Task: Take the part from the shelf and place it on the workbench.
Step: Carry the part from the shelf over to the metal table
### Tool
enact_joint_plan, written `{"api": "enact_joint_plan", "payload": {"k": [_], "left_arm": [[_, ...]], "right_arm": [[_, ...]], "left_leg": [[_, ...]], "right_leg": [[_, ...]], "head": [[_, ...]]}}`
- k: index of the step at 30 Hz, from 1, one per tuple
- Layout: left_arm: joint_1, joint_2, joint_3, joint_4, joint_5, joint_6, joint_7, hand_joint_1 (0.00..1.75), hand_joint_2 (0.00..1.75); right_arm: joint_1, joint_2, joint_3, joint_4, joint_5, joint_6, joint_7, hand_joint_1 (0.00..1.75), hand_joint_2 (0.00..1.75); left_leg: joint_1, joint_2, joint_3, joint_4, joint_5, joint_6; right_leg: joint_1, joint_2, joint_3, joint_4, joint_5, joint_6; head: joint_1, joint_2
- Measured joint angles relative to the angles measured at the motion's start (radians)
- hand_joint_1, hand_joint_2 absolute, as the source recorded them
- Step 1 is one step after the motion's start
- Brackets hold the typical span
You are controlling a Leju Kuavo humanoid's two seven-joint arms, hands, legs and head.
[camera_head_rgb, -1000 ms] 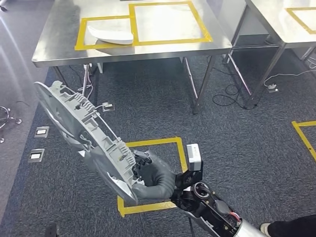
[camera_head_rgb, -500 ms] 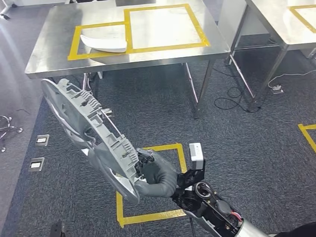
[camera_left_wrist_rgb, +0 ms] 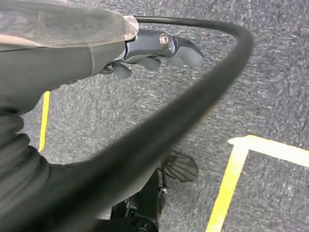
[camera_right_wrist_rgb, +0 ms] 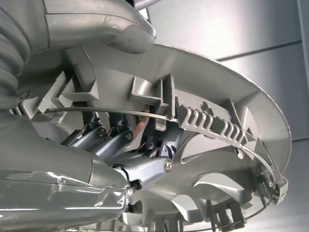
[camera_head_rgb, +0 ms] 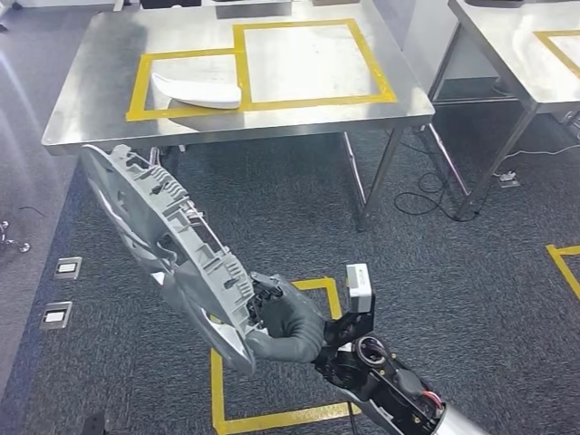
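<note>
the left robot hand (camera_left_wrist_rgb: 109,53) reaches in from the picture's edge, a grey ribbed cover (camera_left_wrist_rgb: 18,159) behind it and a glossy, clear-wrapped part over its back. its dark fingers (camera_left_wrist_rgb: 178,48) lie straight and close together, a small screw showing on one, and nothing is held in them. a thick black cable (camera_left_wrist_rgb: 204,92), blurred, arcs across in front of the hand. beyond lies grey carpet floor (camera_left_wrist_rgb: 273,72) marked with yellow tape lines (camera_left_wrist_rgb: 233,179), one forming a corner, another a thin strip beside the cover.
</note>
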Motion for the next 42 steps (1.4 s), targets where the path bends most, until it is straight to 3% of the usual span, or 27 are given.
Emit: {"api": "enact_joint_plan", "payload": {"k": [1,2,4,6,8,10,11,15,16,17,20,22,26,27,30,31,32,33,35,37,40,42], "left_arm": [[0.001,0.000,0.000,0.000,0.000,0.000,0.000,0.00,1.75],[0.001,0.000,0.000,0.000,0.000,0.000,0.000,0.00,1.75],[0.002,-0.002,-0.001,0.000,0.000,0.000,0.000,0.00,1.75],[0.000,-0.005,-0.001,0.000,0.000,0.000,0.000,0.00,1.75],[-0.001,-0.005,-0.002,0.000,0.000,0.000,0.001,0.00,1.75],[0.000,-0.004,-0.003,0.000,0.001,0.000,0.001,0.00,1.75],[-0.001,-0.004,-0.004,0.000,0.001,0.000,0.001,0.00,1.75],[-0.005,-0.003,-0.005,0.000,0.003,0.000,0.001,0.00,1.75],[-0.003,-0.003,-0.005,0.000,0.003,0.000,0.001,0.00,1.75],[-0.002,-0.002,-0.006,0.000,0.002,0.000,0.001,0.00,1.75],[0.000,0.000,-0.008,0.000,-0.002,0.000,0.001,0.00,1.75],[0.000,0.000,-0.011,0.000,-0.006,-0.001,0.001,0.00,1.75],[0.000,-0.002,-0.016,0.000,-0.010,-0.002,0.000,0.00,1.75],[-0.001,-0.002,-0.016,0.000,-0.011,-0.002,0.000,0.00,1.75],[-0.001,-0.001,-0.017,0.000,-0.011,-0.002,0.000,0.00,1.75],[0.000,-0.001,-0.018,0.000,-0.011,-0.002,0.000,0.00,1.75],[0.000,-0.001,-0.018,0.000,-0.011,-0.003,0.000,0.00,1.75],[0.000,-0.001,-0.020,0.000,-0.011,-0.003,0.000,0.00,1.75],[-0.001,-0.003,-0.022,0.000,-0.012,-0.003,0.000,0.00,1.75],[-0.002,-0.005,-0.024,0.000,-0.013,-0.003,-0.001,0.00,1.75],[-0.005,-0.004,-0.025,0.000,-0.015,-0.003,-0.002,0.00,1.75],[-0.009,-0.004,-0.026,0.000,-0.016,-0.004,-0.002,0.00,1.75]], "right_arm": [[0.005,-0.002,-0.001,0.000,0.002,-0.003,0.000,1.61,1.75],[0.009,-0.003,-0.002,0.000,0.005,-0.005,-0.001,1.61,1.75],[0.012,-0.004,-0.004,0.000,0.009,-0.008,-0.002,1.61,1.75],[0.012,-0.005,-0.007,0.000,0.011,-0.009,-0.004,1.61,1.75],[0.015,-0.006,-0.010,-0.002,0.012,-0.011,-0.005,1.61,1.75],[0.016,-0.006,-0.013,-0.003,0.013,-0.012,-0.004,1.61,1.75],[0.015,-0.007,-0.015,-0.003,0.013,-0.013,-0.005,1.61,1.75],[0.014,-0.006,-0.018,-0.004,0.012,-0.014,-0.006,1.61,1.75],[0.017,-0.006,-0.019,-0.004,0.012,-0.015,-0.006,1.61,1.75],[0.019,-0.006,-0.020,-0.003,0.012,-0.017,-0.005,1.61,1.75],[0.021,-0.007,-0.025,-0.003,0.014,-0.026,-0.003,1.61,1.75],[0.021,-0.007,-0.028,-0.005,0.016,-0.033,-0.002,1.61,1.75],[0.021,-0.008,-0.029,-0.008,0.019,-0.037,0.000,1.61,1.75],[0.020,-0.008,-0.030,-0.010,0.019,-0.037,0.000,1.61,1.75],[0.023,-0.011,-0.032,-0.014,0.019,-0.039,0.000,1.61,1.75],[0.025,-0.013,-0.032,-0.014,0.019,-0.039,0.001,1.61,1.75],[0.026,-0.014,-0.032,-0.014,0.019,-0.040,0.002,1.61,1.75],[0.027,-0.016,-0.032,-0.015,0.019,-0.041,0.003,1.61,1.75],[0.028,-0.017,-0.033,-0.015,0.019,-0.042,0.004,1.61,1.75],[0.028,-0.020,-0.035,-0.016,0.020,-0.043,0.005,1.61,1.75],[0.028,-0.022,-0.037,-0.019,0.022,-0.045,0.008,1.61,1.75],[0.026,-0.022,-0.038,-0.021,0.023,-0.046,0.009,1.61,1.75]], "left_leg": [[0.000,-0.001,0.011,0.000,-0.009,0.000],[-0.001,-0.003,0.023,0.000,-0.018,-0.001],[-0.001,-0.005,0.050,-0.001,-0.037,-0.004],[-0.001,-0.007,0.065,-0.005,-0.051,-0.013],[0.000,-0.007,0.074,-0.007,-0.055,-0.025],[-0.001,-0.005,0.075,0.008,-0.057,-0.035],[-0.001,-0.005,0.060,0.038,-0.062,-0.039],[0.003,-0.004,-0.093,0.260,-0.132,-0.054],[0.004,-0.004,-0.120,0.277,-0.138,-0.057],[0.006,-0.004,-0.130,0.258,-0.120,-0.059],[0.010,-0.001,-0.087,0.070,0.015,-0.061],[0.008,0.002,-0.068,0.004,0.050,-0.051],[0.009,0.003,-0.044,0.001,0.037,-0.024],[0.010,0.003,-0.034,0.001,0.031,-0.019],[0.009,0.003,-0.009,0.000,0.009,-0.013],[0.009,0.003,0.001,0.000,0.000,-0.013],[0.009,0.001,0.014,0.000,-0.009,-0.014],[0.009,0.000,0.029,0.000,-0.019,-0.015],[0.008,-0.003,0.056,0.000,-0.039,-0.021],[0.006,-0.007,0.071,-0.004,-0.055,-0.032],[0.005,-0.009,0.085,-0.004,-0.061,-0.050],[0.008,-0.007,0.065,0.046,-0.069,-0.057]], "right_leg": [[-0.001,0.000,-0.021,0.013,0.000,-0.001],[-0.001,0.000,-0.024,-0.014,0.023,-0.004],[0.004,0.000,0.006,-0.147,0.121,-0.018],[0.012,-0.001,0.036,-0.253,0.184,-0.034],[0.019,0.000,0.048,-0.277,0.187,-0.045],[0.013,0.001,0.069,-0.293,0.191,-0.053],[0.009,0.001,0.081,-0.301,0.190,-0.056],[0.006,0.001,0.109,-0.311,0.172,-0.063],[0.006,0.002,0.118,-0.311,0.164,-0.063],[0.005,0.004,0.128,-0.311,0.155,-0.061],[0.004,0.006,0.161,-0.308,0.124,-0.049],[0.007,0.006,0.168,-0.305,0.106,-0.037],[0.007,0.005,0.177,-0.274,0.077,-0.018],[0.005,0.003,0.156,-0.230,0.061,-0.012],[-0.001,0.001,0.030,-0.025,-0.008,0.000],[-0.001,0.001,-0.002,0.010,-0.020,0.001],[-0.002,0.001,-0.018,0.008,-0.013,0.000],[-0.002,0.000,-0.017,-0.031,0.016,-0.003],[0.001,0.001,0.007,-0.166,0.123,-0.014],[0.006,0.000,0.027,-0.251,0.184,-0.025],[0.007,0.002,0.053,-0.276,0.192,-0.041],[0.003,0.003,0.074,-0.292,0.192,-0.049]], "head": [[0.003,0.000],[0.007,0.000],[0.017,0.000],[0.023,0.000],[0.027,0.000],[0.029,0.000],[0.026,0.000],[0.001,0.000],[-0.003,0.000],[-0.008,0.000],[-0.024,0.000],[-0.030,0.000],[-0.019,0.000],[-0.014,0.000],[0.001,0.000],[0.003,0.000],[0.007,0.000],[0.011,0.000],[0.022,0.000],[0.031,0.000],[0.030,0.000],[0.023,0.000]]}}
